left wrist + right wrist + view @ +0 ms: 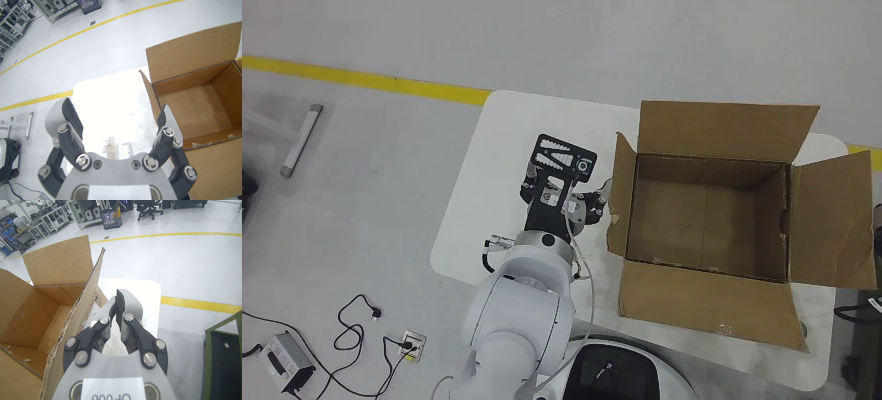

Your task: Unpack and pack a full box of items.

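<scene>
Toward the right end of the white desk (492,210): open cardboard box (707,300), mouth up, long axis running left to right across the desk, short axis pointing away from the robot. All four flaps open: far one standing and leaning back, left one upright, right one splayed outward, near one folded down over the front wall. Bare brown floor inside; a few torn cardboard scraps (200,144) along the near rim. Left gripper (564,158) just beside the box's left flap without touching it, above the left part of the desk, pointing away from the robot; released, jaws spread wide, nothing between them. From the left wrist, the same gripper (115,103) over the bright desk (105,98), the box (208,161) close alongside one fingertip. Under its palm, a clear bottle (111,147) and a white bottle (128,149), both lying down, side by side on the desk, outside the box. Right gripper (118,306) clenched, pads meeting at the tips, grasping nothing, just outside the box's (56,255) right flap and above the right end of the desk (143,291), likewise pointing away from the robot.
</scene>
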Motion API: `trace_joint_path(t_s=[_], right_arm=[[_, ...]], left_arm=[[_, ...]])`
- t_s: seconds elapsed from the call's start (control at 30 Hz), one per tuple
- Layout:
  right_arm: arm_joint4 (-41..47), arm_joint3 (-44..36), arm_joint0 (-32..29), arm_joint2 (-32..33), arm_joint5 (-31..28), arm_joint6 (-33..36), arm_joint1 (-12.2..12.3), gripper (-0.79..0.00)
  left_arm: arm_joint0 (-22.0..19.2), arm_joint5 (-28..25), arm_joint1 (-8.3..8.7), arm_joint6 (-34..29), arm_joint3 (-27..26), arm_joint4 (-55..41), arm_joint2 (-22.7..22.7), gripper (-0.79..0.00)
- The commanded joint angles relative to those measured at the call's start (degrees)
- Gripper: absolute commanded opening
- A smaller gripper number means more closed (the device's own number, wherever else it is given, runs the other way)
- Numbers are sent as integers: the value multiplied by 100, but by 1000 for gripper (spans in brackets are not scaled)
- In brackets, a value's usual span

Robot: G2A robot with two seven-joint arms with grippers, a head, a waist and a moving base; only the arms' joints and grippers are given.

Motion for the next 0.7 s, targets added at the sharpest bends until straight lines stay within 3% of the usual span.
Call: trace_joint_path(t_s=[0.0,0.33,0.43,0.67], right_arm=[[0,0,0,0,0,0,0,-785],[0,0,0,0,0,0,0,-785],[0,0,0,0,0,0,0,-785],[0,0,0,0,0,0,0,-785]], left_arm=[[67,-59,13,110,31,42,-29,0],[689,-494,84,-557,-451,321,-419,0],[941,-873,122,-795,-438,313,-500,0],[1555,-1217,204,-1067,-235,414,-779,0]])
